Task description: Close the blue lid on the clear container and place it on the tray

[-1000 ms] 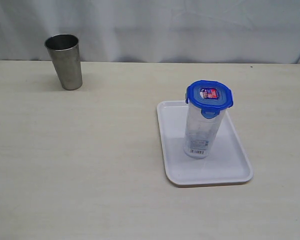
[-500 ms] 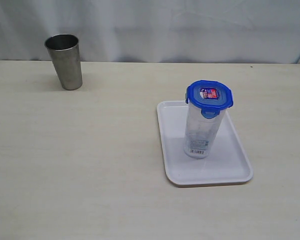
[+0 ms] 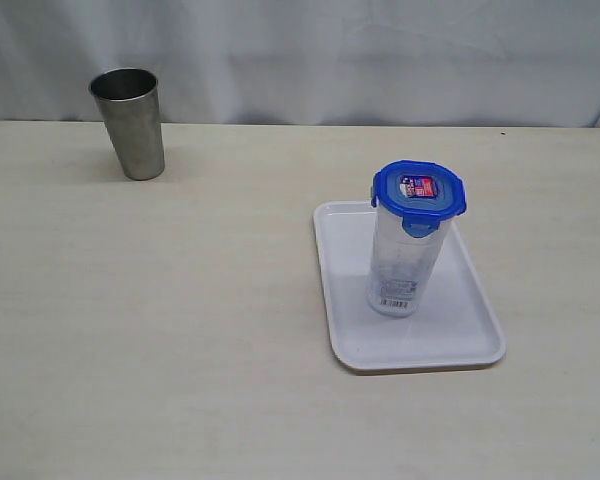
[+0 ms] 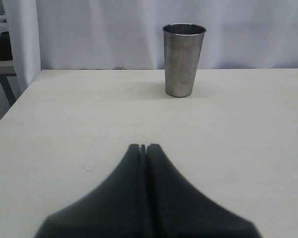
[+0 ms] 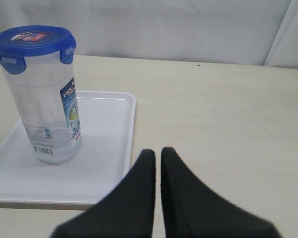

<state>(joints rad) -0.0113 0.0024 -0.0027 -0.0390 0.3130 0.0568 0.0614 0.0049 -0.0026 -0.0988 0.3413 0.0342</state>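
The clear container stands upright on the white tray, with the blue lid sitting on its top. The right wrist view shows the same container, lid and tray. My right gripper is shut and holds nothing, well above the table beside the tray's edge, apart from the container. My left gripper is shut and empty over bare table, far from the tray. Neither gripper shows in the exterior view.
A grey steel cup stands upright at the back left of the table, also in the left wrist view as the cup ahead of the left gripper. A white curtain hangs behind the table. The table's edge lies beside the left gripper.
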